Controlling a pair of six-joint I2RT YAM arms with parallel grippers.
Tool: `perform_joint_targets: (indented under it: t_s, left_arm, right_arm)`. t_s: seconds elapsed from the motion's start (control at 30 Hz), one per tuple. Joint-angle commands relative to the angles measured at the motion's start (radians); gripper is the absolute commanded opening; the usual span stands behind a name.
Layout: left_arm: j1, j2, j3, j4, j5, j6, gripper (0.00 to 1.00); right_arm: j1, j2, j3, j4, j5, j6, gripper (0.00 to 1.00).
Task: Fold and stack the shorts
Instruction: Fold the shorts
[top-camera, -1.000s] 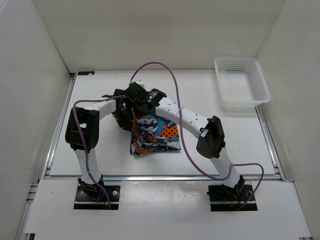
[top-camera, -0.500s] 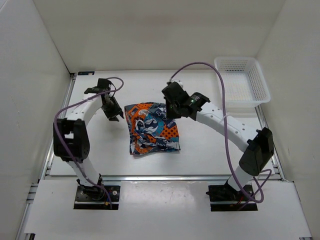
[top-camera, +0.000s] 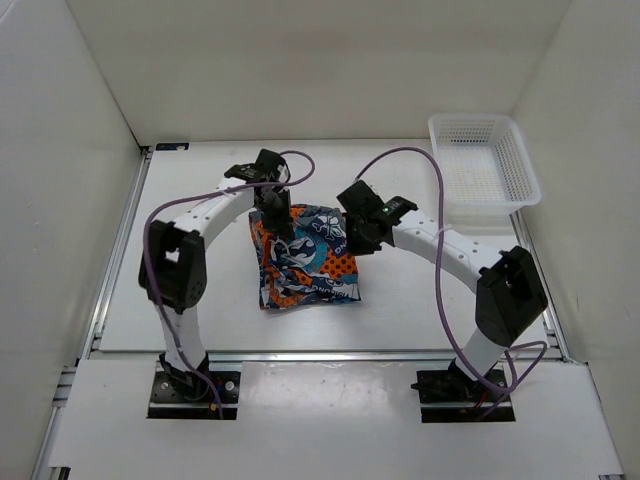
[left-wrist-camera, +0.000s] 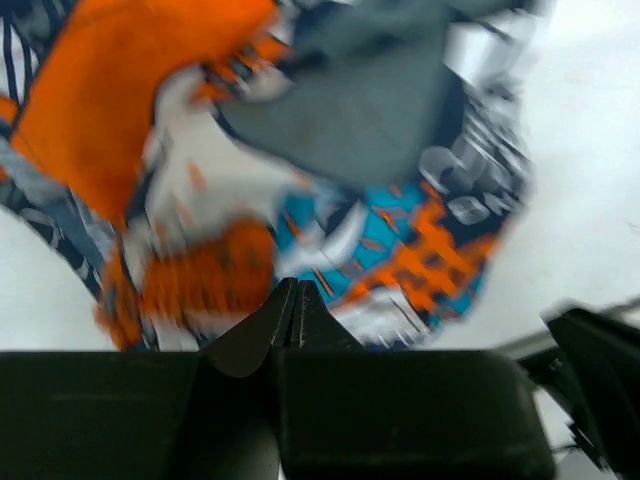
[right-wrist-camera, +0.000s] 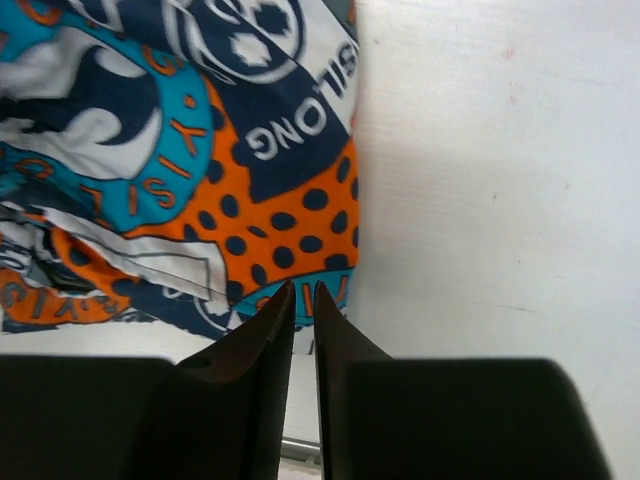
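shorts (top-camera: 305, 262): lie in a loose, rumpled heap flat on the table (top-camera: 200, 290), about the middle, between the two arms; orange, teal, navy and white print up.
left gripper (top-camera: 281, 228): held up above the far left part of the shorts, over an orange patch.
left fingers (left-wrist-camera: 250, 345): pressed together, tips meeting with no gap; the wrist view is blurred and no cloth shows between them.
right gripper (top-camera: 353, 244): at the right edge of the shorts, by the orange patch with navy dots.
right fingers (right-wrist-camera: 245, 350): drawn almost together, only a thin slit between the tips; they sit right over the hem where cloth meets bare table, and i cannot tell whether any cloth is nipped.
shorts' edge, right wrist view: runs straight up from the fingertips, white lettering on navy beside it.
basket (top-camera: 494, 210): white mesh, at the far right corner of the table, well apart from the shorts.
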Motion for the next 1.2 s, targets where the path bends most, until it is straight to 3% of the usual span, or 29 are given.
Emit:
perform_joint_targets:
  t_s: [0.0,0.3,0.37,0.4,0.53,0.6,0.73,0.83,0.87,0.9,1.0,1.17]
  left_arm:
    - [0.040,0.072,0.052,-0.018,-0.052,0.045,0.11]
    - [0.137,0.215,0.118,-0.018,-0.100,0.092,0.11]
    - [0.126,0.215,0.146,-0.045,-0.091,0.103,0.13]
    - [0.115,0.206,0.179,-0.062,-0.091,0.115,0.15]
    - [0.106,0.117,0.259,-0.152,-0.091,0.138,0.32]
    - [0.106,0.024,0.284,-0.201,-0.091,0.149,0.44]
    - [0.106,-0.190,0.279,-0.229,-0.114,0.160,0.47]
    - [0.115,-0.373,0.238,-0.229,-0.137,0.145,0.62]
    - [0.128,-0.422,0.194,-0.229,-0.155,0.135,0.72]
    - [0.128,-0.473,0.166,-0.219,-0.172,0.119,0.73]
    - [0.128,-0.692,0.023,-0.183,-0.264,0.076,1.00]
    - [0.128,-1.019,-0.164,-0.183,-0.365,0.006,1.00]
  right_arm:
    - [-0.004,-0.045,-0.043,0.018,-0.021,0.024,0.17]
    - [-0.031,-0.140,-0.117,-0.011,0.000,0.033,0.25]
    - [-0.031,-0.172,-0.094,-0.053,0.040,0.033,0.33]
    - [-0.031,-0.184,-0.083,-0.067,0.057,0.033,0.38]
    - [-0.040,-0.261,-0.032,-0.136,0.170,0.033,0.85]
    - [-0.066,-0.301,0.001,-0.204,0.236,0.062,1.00]
    - [-0.089,-0.399,0.012,-0.271,0.394,0.082,1.00]
    - [-0.117,-0.480,0.012,-0.313,0.469,0.091,1.00]
    - [-0.132,-0.500,0.012,-0.325,0.509,0.091,1.00]
    - [-0.143,-0.519,0.012,-0.339,0.531,0.091,1.00]
    - [-0.143,-0.594,0.012,-0.388,0.606,0.101,1.00]
    - [-0.143,-0.698,-0.044,-0.422,0.646,0.093,1.00]
